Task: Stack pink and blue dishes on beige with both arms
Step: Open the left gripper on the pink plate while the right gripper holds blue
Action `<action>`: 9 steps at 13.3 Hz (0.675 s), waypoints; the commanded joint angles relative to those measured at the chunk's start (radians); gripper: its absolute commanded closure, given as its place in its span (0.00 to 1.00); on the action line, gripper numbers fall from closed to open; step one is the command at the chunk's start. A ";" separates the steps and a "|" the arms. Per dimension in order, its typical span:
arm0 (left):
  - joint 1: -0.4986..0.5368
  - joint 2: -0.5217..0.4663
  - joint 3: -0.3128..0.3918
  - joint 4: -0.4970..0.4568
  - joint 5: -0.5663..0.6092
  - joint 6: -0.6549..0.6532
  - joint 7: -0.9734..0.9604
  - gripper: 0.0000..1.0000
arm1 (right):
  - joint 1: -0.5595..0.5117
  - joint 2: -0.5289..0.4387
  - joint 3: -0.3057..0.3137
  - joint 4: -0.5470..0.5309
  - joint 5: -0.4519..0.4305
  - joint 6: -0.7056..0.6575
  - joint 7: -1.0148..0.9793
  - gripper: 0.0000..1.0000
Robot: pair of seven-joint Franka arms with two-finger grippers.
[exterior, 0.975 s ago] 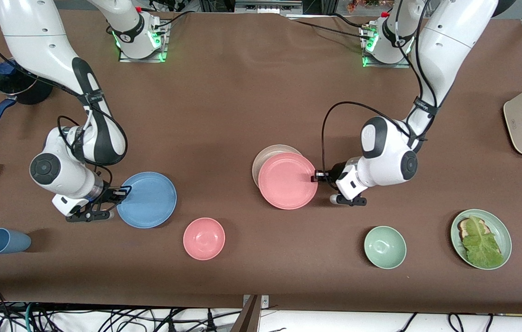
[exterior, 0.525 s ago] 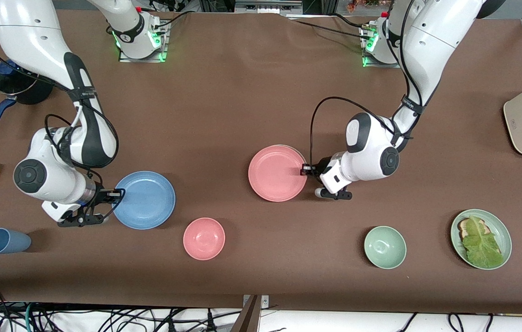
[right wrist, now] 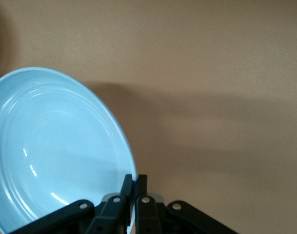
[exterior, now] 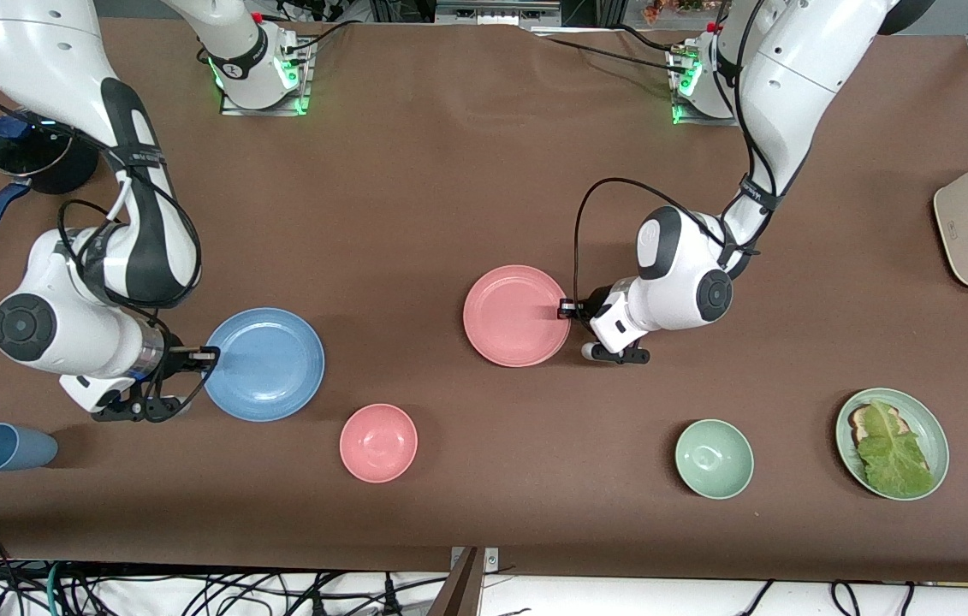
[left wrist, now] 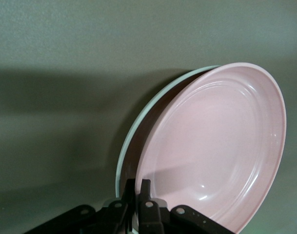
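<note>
We see the left end effector (exterior: 567,310) pinching the rim of the pink plate (exterior: 516,315), a wide, shallow, matte round dish with a low rim. In the left wrist view the thin black fingers (left wrist: 130,195) close on that rim, and a pale edge of the beige plate (left wrist: 138,129) shows just under the pink plate (left wrist: 221,146); from the front camera the pink one covers it almost wholly. This pair sits near the middle of the brown worktop (exterior: 449,197).

Toward the right arm's end, the right end effector (exterior: 208,352) grips the rim of the light blue plate (exterior: 265,364), equally round, shallow and matte. In the right wrist view its fingers (right wrist: 127,187) are clamped on the edge of the blue plate (right wrist: 55,151), whose inner surface shows faint concentric rings and a soft sheen.

The smaller, deeper pink bowl (exterior: 378,442) rests nearer the front camera, between the two plates.
</note>
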 commanded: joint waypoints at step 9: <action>0.004 -0.033 0.009 -0.015 -0.003 0.002 -0.017 0.23 | -0.003 -0.014 0.030 0.127 0.020 -0.157 -0.007 1.00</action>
